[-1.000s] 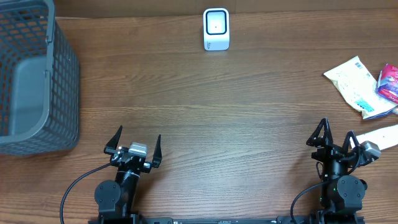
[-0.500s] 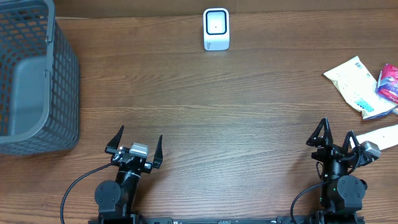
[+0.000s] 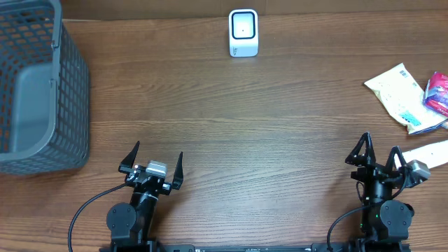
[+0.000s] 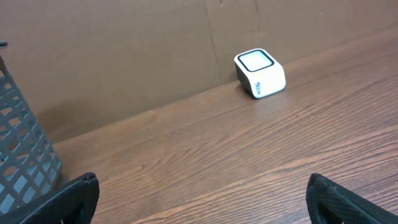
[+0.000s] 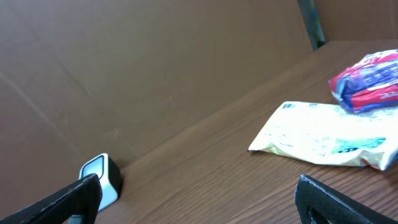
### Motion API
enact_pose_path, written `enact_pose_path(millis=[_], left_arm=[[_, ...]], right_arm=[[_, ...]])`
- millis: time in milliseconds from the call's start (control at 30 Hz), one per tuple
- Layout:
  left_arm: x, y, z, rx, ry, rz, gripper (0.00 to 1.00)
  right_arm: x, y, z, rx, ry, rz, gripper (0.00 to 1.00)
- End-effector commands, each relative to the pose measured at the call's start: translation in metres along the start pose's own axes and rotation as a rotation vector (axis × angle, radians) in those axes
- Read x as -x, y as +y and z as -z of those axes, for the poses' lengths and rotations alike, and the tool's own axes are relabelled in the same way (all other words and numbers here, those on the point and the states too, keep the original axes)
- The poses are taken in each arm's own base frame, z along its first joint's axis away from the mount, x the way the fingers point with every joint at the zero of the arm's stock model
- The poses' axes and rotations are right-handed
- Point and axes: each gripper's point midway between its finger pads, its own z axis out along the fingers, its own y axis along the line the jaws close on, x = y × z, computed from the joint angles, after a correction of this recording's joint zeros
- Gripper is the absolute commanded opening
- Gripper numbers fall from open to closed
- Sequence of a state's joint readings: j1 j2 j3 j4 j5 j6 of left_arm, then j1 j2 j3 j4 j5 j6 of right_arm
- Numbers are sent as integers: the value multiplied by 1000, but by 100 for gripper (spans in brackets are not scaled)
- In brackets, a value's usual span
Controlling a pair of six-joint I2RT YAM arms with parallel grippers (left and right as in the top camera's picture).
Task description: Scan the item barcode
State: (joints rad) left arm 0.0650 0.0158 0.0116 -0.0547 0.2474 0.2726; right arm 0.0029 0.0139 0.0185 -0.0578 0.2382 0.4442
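Observation:
A small white barcode scanner (image 3: pixel 243 33) with a dark window stands at the back middle of the table; it also shows in the left wrist view as the scanner (image 4: pixel 260 73) and in the right wrist view as the scanner (image 5: pixel 101 179). A cream packet (image 3: pixel 400 94) lies at the right edge, with a red and blue packet (image 3: pixel 439 92) beside it; both show in the right wrist view as the cream packet (image 5: pixel 323 135) and the red and blue packet (image 5: pixel 367 73). My left gripper (image 3: pixel 152 162) and right gripper (image 3: pixel 379 152) stand open near the front edge, empty.
A grey mesh basket (image 3: pixel 35 87) fills the back left corner, its wall (image 4: pixel 22 155) close on the left. A white strip (image 3: pixel 428 150) lies by the right gripper. A brown wall (image 4: pixel 124 43) rises behind the table.

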Motion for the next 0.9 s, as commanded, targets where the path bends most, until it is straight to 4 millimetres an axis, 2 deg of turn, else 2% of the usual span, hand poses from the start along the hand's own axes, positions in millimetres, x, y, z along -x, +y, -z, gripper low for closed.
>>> enact_pose_path(millis=[0,233,333,533,867], left_arm=[[1,-4,0,-18,-13,-18,100],[1,-4,0,-18,-13,-18,100],[1,-4,0,-18,-13,-18,100],[1,-4,0,-18,-13,-18,100],[1,-4,0,-18,-13,-18,100]], right_arm=[[-5,3,1,18,10,6,100],[-5,3,1,13,8,7,100],[-10,9,1,50,34,17,100],[-24,27,4,170,84,299,100],[-24,29,4,177,86,294,100]])
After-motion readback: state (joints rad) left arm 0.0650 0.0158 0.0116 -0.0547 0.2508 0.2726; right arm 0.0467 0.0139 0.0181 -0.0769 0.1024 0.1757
